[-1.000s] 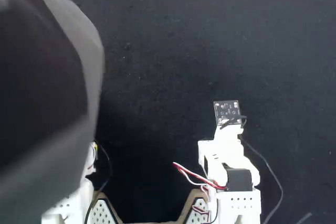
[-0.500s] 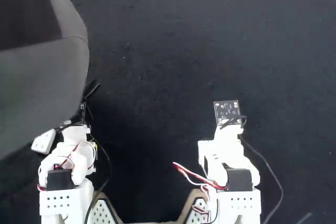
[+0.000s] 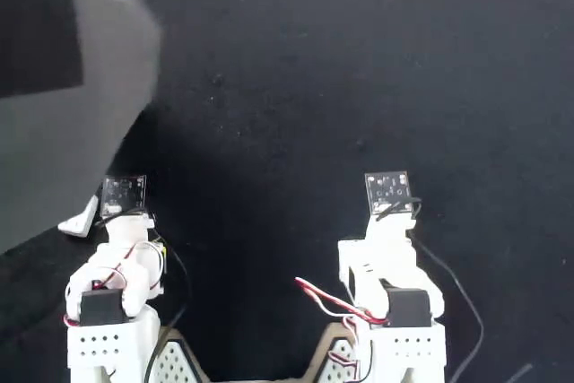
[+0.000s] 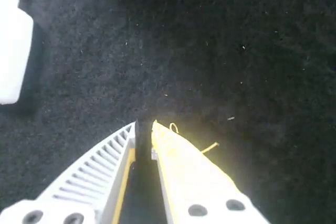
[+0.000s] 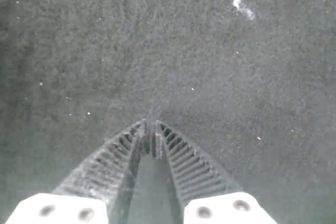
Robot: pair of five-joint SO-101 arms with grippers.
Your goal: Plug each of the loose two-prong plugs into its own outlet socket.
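Left gripper (image 4: 143, 125): jaws clenched tip to tip with nothing between them, pointing down at the black table (image 3: 296, 87).
Right gripper (image 5: 152, 125): jaws pressed together, empty, aimed at the cloth.
Arm posture: both arms sit folded over their bases at the 6 o'clock edge of the high view. This is judged a parked pose that keeps them out of the middle of the table.
Plug (image 4: 13, 45): a white body, probably one loose plug, lies flat on the cloth. In the high view it is at 9 o'clock of the left arm's wrist, just beside it and apart from the jaws. Its prongs cannot be made out.
Obstruction: a large blurred grey-and-dark shape (image 3: 63, 87) covers the 10 o'clock corner of the high view; what it is cannot be told.
Progress: judged not begun, since no plug is gripped.
Next move: the left arm is nearest the plug, so its jaws would need to part before closing on the plug's sides.
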